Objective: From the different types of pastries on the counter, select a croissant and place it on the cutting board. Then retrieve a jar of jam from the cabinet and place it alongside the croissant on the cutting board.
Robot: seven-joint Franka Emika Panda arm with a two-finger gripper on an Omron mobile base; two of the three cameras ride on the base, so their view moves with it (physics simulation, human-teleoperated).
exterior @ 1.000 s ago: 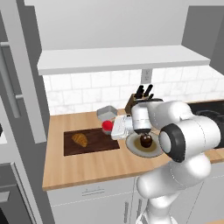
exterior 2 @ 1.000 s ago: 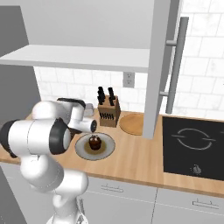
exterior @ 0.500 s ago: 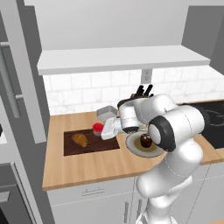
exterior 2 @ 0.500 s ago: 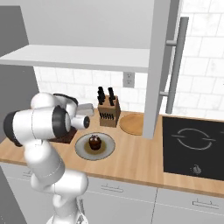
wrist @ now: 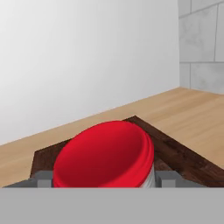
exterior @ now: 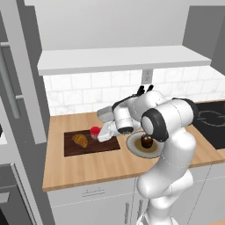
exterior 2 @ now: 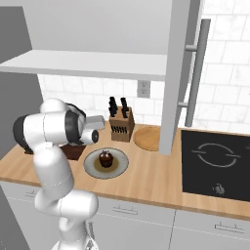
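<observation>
The red jar of jam [exterior: 95, 131] is between the fingers of my gripper [exterior: 99, 134], which is shut on it, low over the back right part of the dark cutting board [exterior: 92, 147]. Whether the jar touches the board I cannot tell. The golden croissant [exterior: 80, 139] lies on the board just left of the jar. In the hand view the jar's red lid [wrist: 105, 153] sits between the two grey fingertips [wrist: 43, 178], with the board [wrist: 179, 153] beneath. The dark cupcake [exterior: 146, 141] sits on the counter's grey plate [exterior: 137, 150], right of the board.
A knife block [exterior 2: 121, 127] stands at the back wall, with a round tan disc [exterior 2: 149, 138] to its right and a black cooktop [exterior 2: 217, 156] beyond. The white wall cabinet ledge [exterior: 118, 59] hangs overhead. A tall grey unit [exterior: 22, 88] borders the counter's left end.
The arm has swung left with the red jar, from beside the plate to over the cutting board next to the croissant. The croissant and cupcake have stayed put.
</observation>
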